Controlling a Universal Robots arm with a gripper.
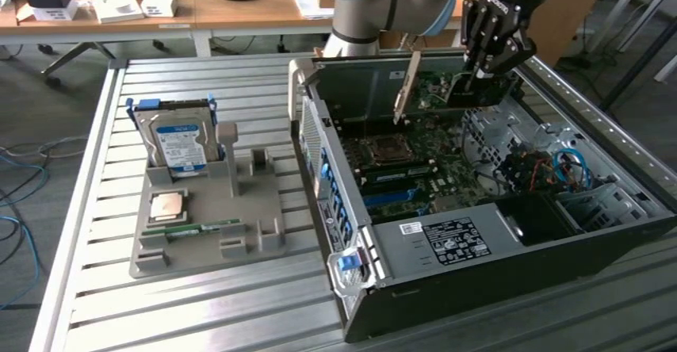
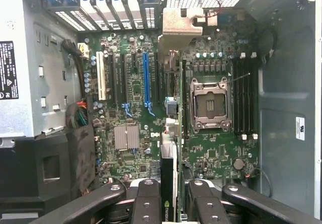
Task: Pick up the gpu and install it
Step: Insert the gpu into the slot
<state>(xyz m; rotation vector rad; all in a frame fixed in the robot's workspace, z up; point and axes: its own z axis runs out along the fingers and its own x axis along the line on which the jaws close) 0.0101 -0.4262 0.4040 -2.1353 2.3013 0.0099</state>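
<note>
My gripper (image 1: 481, 68) is clamped on the gpu (image 1: 489, 90), holding it by its top edge inside the open computer case (image 1: 476, 288), at the far end, above the motherboard (image 1: 423, 162). The gpu's silvery bracket (image 1: 405, 86) hangs at the end toward the exterior view's left. From the wrist, the gpu (image 2: 168, 153) is edge-on between my fingers (image 2: 147, 201), over the board between the blue slot (image 2: 146, 78) and the processor socket (image 2: 209, 105). Can't tell whether it touches a slot. The hard drive (image 1: 182, 142) stands in the grey tray (image 1: 212, 217) on the table (image 1: 158, 312), well apart from the case
</note>
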